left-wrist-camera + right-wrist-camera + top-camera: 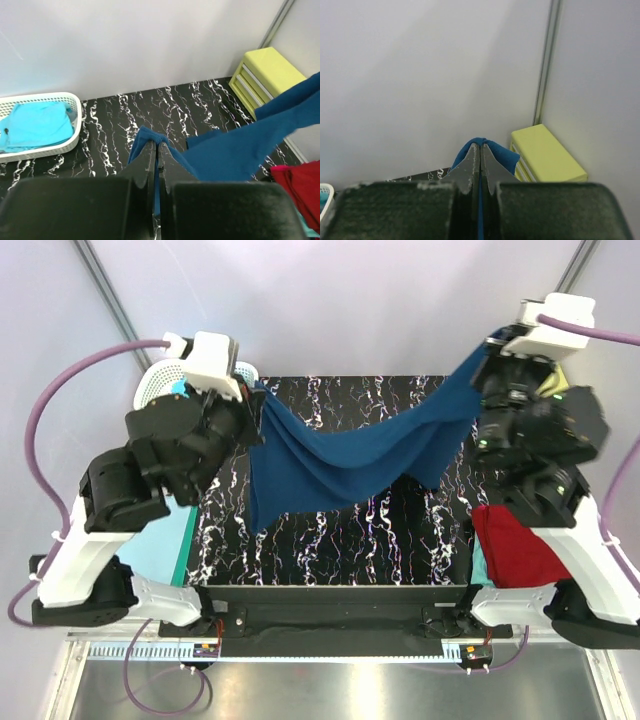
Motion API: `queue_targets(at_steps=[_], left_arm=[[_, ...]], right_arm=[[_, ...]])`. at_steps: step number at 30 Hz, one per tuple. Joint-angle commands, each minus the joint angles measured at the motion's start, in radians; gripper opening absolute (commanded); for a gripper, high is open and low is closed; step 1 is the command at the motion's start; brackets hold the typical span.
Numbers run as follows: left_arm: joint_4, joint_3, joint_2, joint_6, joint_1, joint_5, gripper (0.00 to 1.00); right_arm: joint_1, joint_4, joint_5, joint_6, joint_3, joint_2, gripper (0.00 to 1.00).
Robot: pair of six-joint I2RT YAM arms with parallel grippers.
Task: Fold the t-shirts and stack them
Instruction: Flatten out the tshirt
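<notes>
The navy blue t-shirt (350,455) hangs over the black marbled table (330,560), stretched between both arms and sagging in the middle. The left gripper (156,146) pinches a bunch of cloth near the far left corner. The right gripper (480,146) nips another fold, fingers pressed together, above the far right corner. A red t-shirt (512,545) lies at the right edge, and a turquoise t-shirt (35,125) sits in the white basket (76,132) by the far left corner.

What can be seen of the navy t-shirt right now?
The navy t-shirt is soft, plain dark-blue cloth, unfolded, no print showing. It hangs slung above the black marbled table, one end pinched in the shut left pincer, the other in the shut right pincer, sagging between them.
</notes>
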Motion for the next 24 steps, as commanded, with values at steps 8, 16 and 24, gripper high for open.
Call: queue_targets(at_steps=[8,16,24], left_arm=[[0.386,0.19,0.122,0.514,-0.434,-0.608,0.0],[1.29,0.107,0.151,1.283,-0.525,-0.673,0.0],[1.266,0.242,0.173,1.292,-0.461,-0.613,0.0]], right_arm=[[0.037,0.198,0.067,-0.199,0.077,-0.065,0.0],[0.039,0.276,0.047,-0.271,0.121,-0.056,0.0],[0.039,0.312,0.015,-0.302,0.218,-0.017,0.0]])
